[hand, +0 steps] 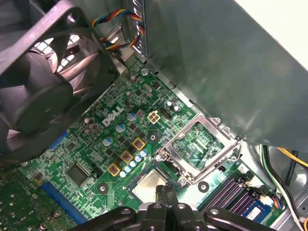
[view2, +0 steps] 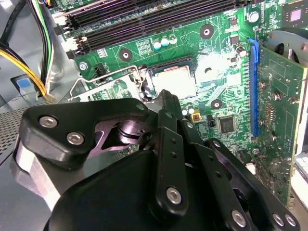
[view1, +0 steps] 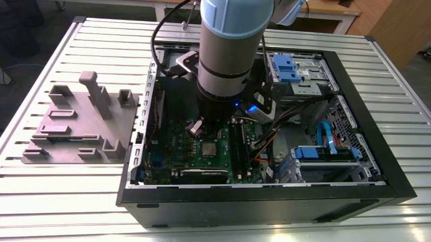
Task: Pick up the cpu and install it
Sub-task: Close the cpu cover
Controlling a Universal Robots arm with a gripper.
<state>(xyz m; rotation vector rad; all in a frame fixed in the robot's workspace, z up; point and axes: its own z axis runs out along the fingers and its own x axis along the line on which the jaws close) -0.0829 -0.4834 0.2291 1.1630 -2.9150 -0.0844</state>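
The cpu [view2: 177, 78] is a small silver square lying flat in its socket on the green motherboard [view2: 226, 57]. It also shows in the first wrist view, cpu [hand: 148, 185], and in the exterior view, cpu [view1: 209, 149]. The socket's metal frame [hand: 199, 144] is swung open beside it. My gripper [view2: 166, 95] hangs just over the edge of the cpu, its black fingers together with nothing between them. In the first wrist view the gripper [hand: 166, 191] tip sits at the cpu's edge. I cannot tell whether the tip touches the chip.
The open computer case [view1: 377, 166] walls in the board. Black memory slots [view2: 144, 21], a graphics card [view2: 281, 106], a fan [hand: 38, 82] and loose cables [view2: 29, 67] crowd the socket. A grey fixture [view1: 81, 126] stands on the slatted table [view1: 67, 201] at the exterior view's left.
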